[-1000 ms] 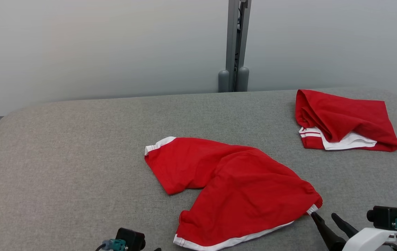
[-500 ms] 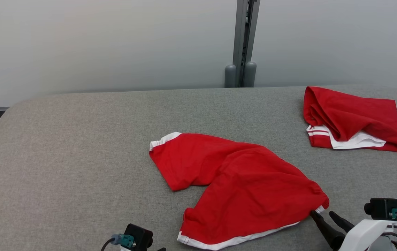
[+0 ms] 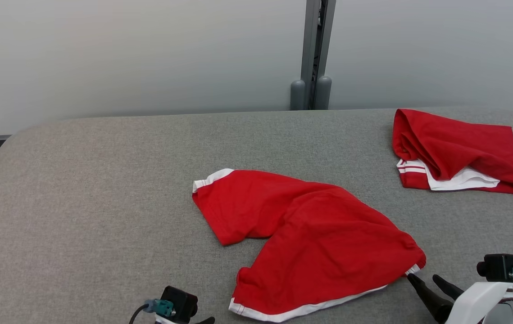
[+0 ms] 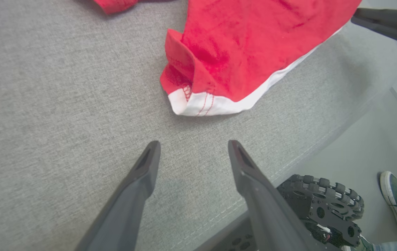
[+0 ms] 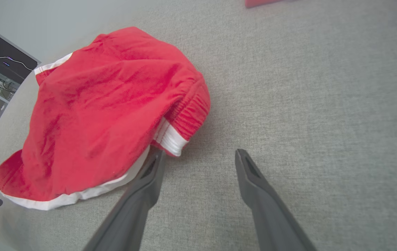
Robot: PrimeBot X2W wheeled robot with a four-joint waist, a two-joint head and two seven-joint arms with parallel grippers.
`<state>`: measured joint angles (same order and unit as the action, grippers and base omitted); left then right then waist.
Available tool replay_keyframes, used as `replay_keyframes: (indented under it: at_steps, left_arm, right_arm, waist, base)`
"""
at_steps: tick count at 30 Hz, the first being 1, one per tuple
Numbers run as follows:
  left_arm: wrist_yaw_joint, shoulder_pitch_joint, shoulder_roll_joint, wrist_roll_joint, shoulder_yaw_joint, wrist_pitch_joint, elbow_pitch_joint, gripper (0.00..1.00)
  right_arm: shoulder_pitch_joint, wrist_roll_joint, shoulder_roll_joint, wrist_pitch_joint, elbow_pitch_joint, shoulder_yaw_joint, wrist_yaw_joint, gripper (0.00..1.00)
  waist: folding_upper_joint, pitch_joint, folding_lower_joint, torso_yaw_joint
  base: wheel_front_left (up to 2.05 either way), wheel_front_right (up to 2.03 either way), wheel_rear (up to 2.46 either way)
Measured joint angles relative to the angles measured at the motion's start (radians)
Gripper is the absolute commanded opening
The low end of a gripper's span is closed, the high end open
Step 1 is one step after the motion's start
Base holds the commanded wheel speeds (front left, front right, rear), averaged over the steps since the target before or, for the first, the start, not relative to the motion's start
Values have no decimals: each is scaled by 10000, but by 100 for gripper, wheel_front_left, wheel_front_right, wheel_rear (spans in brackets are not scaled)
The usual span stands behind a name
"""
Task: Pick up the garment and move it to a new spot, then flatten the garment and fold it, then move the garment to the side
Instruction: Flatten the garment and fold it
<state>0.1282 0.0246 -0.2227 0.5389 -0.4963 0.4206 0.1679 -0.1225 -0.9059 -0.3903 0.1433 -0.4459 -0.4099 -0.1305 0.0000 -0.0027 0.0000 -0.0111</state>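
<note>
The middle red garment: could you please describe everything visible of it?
The red garment looks like soft knit shorts with white bands and a gathered waist. It lies rumpled on the grey cloth table near the front edge. The open right hand has one fingertip at its white-banded waist corner; the open left hand is short of a hem corner.

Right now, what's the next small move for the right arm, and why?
Probably nudge the right end effector toward the shorts until their white corner sits between its open fingers; that corner now lies at one fingertip, not in the gap.
</note>
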Motion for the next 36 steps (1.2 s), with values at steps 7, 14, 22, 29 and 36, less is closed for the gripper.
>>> replay_keyframes:
  at_steps: [7,14,22,29,36]
  left_arm:
    - [0,-174,-46,-10,-82,-174,-8,100]
    - [0,-360,-117,-23,-291,-447,21,100]
    - [0,-771,-136,36,-669,-842,336,100]
    - [0,-1137,-128,176,-970,-1193,863,100]
    - [2,-1344,-144,464,-1246,-1344,1214,0]
  right_arm:
    - [-149,-38,58,-119,35,-161,0,100]
    - [-339,-188,148,-228,-65,-445,0,95]
    - [-567,-322,138,-453,-186,-769,0,84]
    - [-779,-431,94,-616,-240,-1047,0,45]
    - [-917,-554,86,-750,-334,-1336,0,0]
  waist:
    - [0,89,0,-57]
    - [0,155,0,-79]
    - [0,227,0,-169]
    - [0,306,0,-320]
    - [0,312,1,-386]
  base:
    - [0,0,0]
    - [0,0,0]
    - [0,0,0]
    - [0,0,0]
    - [0,0,0]
